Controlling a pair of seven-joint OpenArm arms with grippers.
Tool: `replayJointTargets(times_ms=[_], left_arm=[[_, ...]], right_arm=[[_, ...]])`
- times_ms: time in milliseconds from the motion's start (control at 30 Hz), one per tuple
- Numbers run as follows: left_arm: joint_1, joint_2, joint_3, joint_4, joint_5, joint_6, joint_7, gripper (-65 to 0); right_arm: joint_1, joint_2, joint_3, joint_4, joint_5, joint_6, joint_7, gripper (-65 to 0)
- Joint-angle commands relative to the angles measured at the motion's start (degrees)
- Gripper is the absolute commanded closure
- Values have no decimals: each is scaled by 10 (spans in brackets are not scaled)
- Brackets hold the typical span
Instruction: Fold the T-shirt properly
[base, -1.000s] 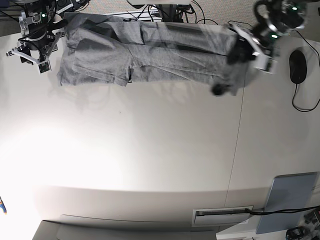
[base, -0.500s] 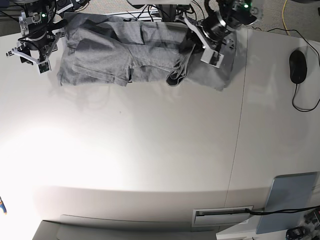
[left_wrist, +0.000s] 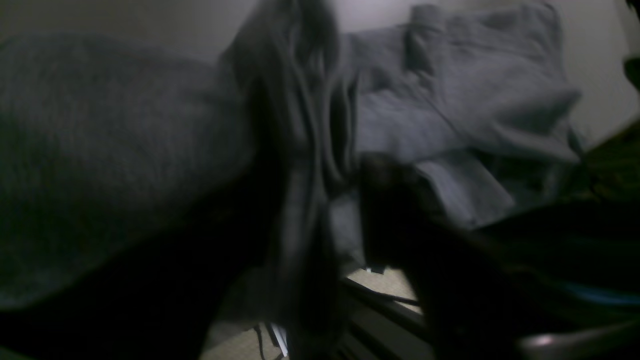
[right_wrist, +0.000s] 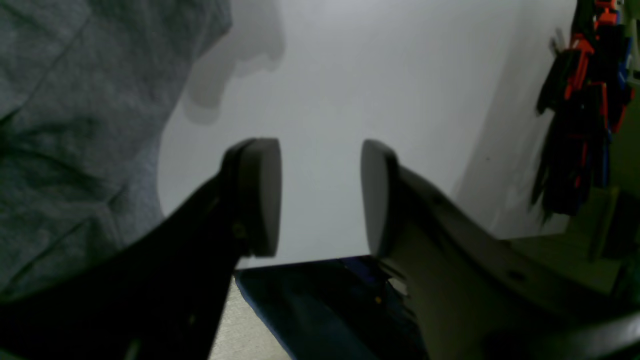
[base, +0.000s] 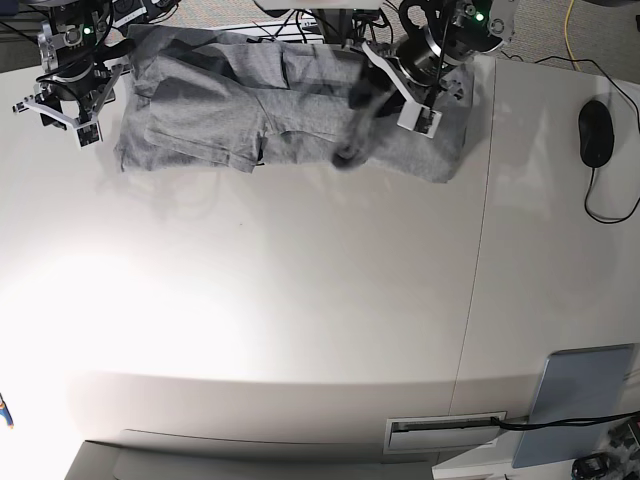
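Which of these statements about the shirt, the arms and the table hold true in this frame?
1. The T-shirt lies along the table's far edge. True.
2. The right gripper holds a sleeve. False: its jaws stand open with only bare table between them.
3. A computer mouse sits on the table. True.
4. The shirt is folded into a neat square. False: it is spread wide and bunched under the left gripper.
5. The left gripper is over the shirt. True.

On the counter (base: 300, 300): one T-shirt (base: 200, 110), one computer mouse (base: 595, 133) and one grey pad (base: 580, 400), both right of it. Two grippers.
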Motion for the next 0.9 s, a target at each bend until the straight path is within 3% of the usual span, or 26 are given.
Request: replayJointTargets(times_ms=[0, 200, 533, 667, 867], left_arm=[[0, -1, 0, 10, -10, -17, -11, -334], [-1, -2, -1, 10, -10, -32, -17, -335], [-1, -2, -1, 10, 47, -32, -41, -335], [-1, -2, -1, 10, 61, -32, -41, -335], [-1, -2, -18, 10, 77, -32, -52, -335]], right_arm=[[-2, 8, 6, 9, -7, -7, 8, -261], [-2, 8, 6, 9, -7, -7, 11, -261], [-3, 8, 7, 9, 30, -7, 82, -261], [-3, 8, 32, 8, 96, 0, 115, -261], [-3, 8, 153, -10, 249, 61, 100, -261]])
